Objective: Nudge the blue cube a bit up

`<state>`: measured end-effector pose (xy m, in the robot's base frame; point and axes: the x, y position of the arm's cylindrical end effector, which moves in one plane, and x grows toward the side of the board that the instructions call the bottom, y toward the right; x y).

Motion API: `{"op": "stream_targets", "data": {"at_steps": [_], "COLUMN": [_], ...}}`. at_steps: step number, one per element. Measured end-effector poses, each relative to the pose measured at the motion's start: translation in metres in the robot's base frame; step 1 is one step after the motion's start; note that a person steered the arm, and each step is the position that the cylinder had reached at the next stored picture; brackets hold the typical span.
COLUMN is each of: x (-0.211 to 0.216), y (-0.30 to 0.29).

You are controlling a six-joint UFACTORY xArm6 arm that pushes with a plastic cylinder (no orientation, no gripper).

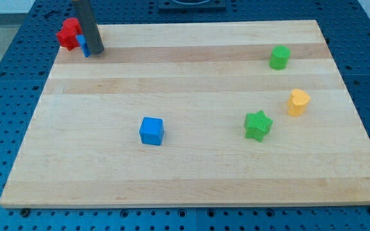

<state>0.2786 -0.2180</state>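
Right now the blue cube (pixel 151 131) sits on the wooden board (pixel 191 173), a little toward the view's left of the board's middle and nearer the view's bottom edge than the top. Nothing touches it; bare wood lies on all its sides.

Taking the blue cube as the landmark: my tip (pixel 96 52) is well apart from it, far toward the view's top and somewhat to the view's left, close to the board's top-left corner. The rod ends plainly, with no jaws to open or close, and it holds nothing. The tip stands just beside a small blue block (pixel 82 45), whose shape is partly hidden by the rod, and a red block (pixel 69 33) lies against that one on its left side, at the board's very corner; its shape is hard to make out.

To the view's right of the blue cube, at about the same height, rests a green star-shaped block (pixel 258 124). Further right and slightly higher is a yellow block (pixel 298 102). Higher still, toward the view's top right of the cube, stands a green block (pixel 279 57) with a rounded outline.
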Motion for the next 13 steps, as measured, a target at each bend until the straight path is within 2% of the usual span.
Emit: {"op": "stream_targets", "data": {"at_steps": [3,4,7,9,11,12,13], "x": [-0.008,0.028,0.174,0.212,0.256,0.265,0.252], "y": [-0.006,0.032,0.153,0.206,0.199,0.172,0.139]}}
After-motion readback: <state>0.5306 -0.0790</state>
